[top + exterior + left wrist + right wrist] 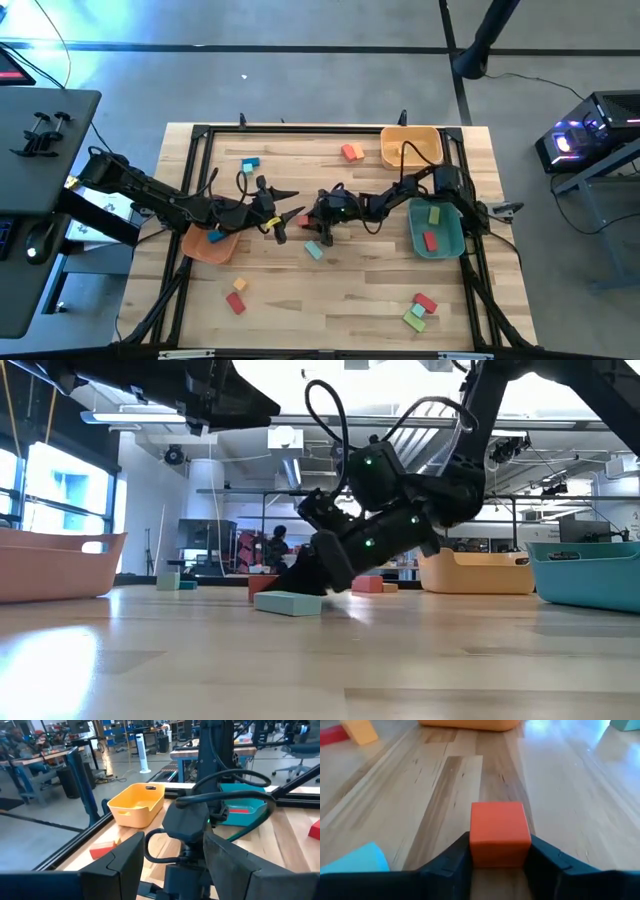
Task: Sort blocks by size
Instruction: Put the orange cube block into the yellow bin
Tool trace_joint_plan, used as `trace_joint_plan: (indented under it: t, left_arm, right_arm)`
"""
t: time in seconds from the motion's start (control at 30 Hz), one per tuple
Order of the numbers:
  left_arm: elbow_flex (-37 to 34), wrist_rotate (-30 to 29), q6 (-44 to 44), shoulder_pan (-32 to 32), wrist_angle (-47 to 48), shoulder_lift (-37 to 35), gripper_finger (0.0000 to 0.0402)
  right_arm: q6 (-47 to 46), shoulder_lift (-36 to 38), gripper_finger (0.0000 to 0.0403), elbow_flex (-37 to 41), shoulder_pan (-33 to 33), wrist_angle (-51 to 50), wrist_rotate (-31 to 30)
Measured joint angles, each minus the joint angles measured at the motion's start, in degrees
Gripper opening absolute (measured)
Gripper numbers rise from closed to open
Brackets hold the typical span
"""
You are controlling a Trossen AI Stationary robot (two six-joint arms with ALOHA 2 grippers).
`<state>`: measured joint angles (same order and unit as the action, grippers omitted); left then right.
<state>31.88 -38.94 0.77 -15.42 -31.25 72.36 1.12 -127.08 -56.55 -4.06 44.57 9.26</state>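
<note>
One orange-red cube [500,834] sits clamped between the dark fingers of the right gripper [499,862], low over the bare wood near the middle of the table [350,290]. From above, that gripper [312,222] lies at the end of the right arm, which reaches in from the teal bin [450,248] side and folds down towards the boards; from table height its wrist slants only shallowly downward. Just beside it lies a light teal block [314,250], flat on the wood. The left gripper [285,212] faces it from the other side, raised, fingers [125,862] spread apart with nothing between them, its arm stretching over the orange bin [200,250]. Other blocks are scattered: a red and orange pair [351,152] near the yellow bin [392,150], blue ones [249,164] at the far left, more along the near edge.
</note>
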Motion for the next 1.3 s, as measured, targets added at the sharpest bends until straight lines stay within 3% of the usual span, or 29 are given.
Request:
trace_joint_plan:
  t: [0.1, 0.23, 0.47, 0.57, 0.63, 0.73, 0.83, 0.9, 1.1, 1.3]
  left_arm:
    - [0.0, -0.5, 0.4, 0.0, 0.0, 0.0, 0.0188]
    - [0.0, -0.7, 0.4, 0.0, 0.5, 0.0, 0.0188]
    - [0.0, -2.9, 0.1, 0.0, 1.5, 0.0, 0.0188]
    - [0.0, -2.9, -0.1, 0.0, 1.4, 0.0, 0.0188]
    - [0.0, -3.0, 0.5, 0.1, 1.2, 0.0, 0.0188]
    - [0.0, -3.7, 2.3, 0.7, -0.3, 0.0, 0.0188]
    - [0.0, -3.8, 3.3, 1.6, -2.4, 0.0, 0.0188]
    - [0.0, -3.8, 3.4, 1.9, -3.0, 0.0, 0.0188]
    - [0.0, -3.8, 4.0, 1.9, -3.0, 0.0, 0.0188]
    - [0.0, -3.7, 4.9, 2.0, -3.1, 0.0, 0.0188]
  right_arm:
    - [-2.4, 0.6, 0.0132, 0.1, 0.4, -0.7, -1.2]
    - [-3.7, 7.0, 0.0132, 3.2, 1.4, -7.8, -9.2]
    - [-4.3, 32.5, 0.0132, 14.9, 1.4, -22.5, -27.5]
    - [-8.5, 45.4, 0.0132, 18.4, -0.3, -34.7, -35.9]
    - [-13.1, 52.7, 0.0132, 18.4, -3.5, -47.3, -38.0]
    - [-17.8, 59.5, 0.0132, 16.9, -10.9, -64.6, -38.2]
    - [-20.0, 62.7, 0.0132, 15.3, -20.0, -71.5, -37.3]
    - [-19.8, 62.2, 0.0132, 15.4, -26.2, -73.8, -32.8]
    - [-16.3, 55.6, 0.0132, 15.4, -38.9, -70.2, -24.1]
    - [-16.1, 49.5, 0.0137, 15.4, -43.1, -66.2, -19.9]
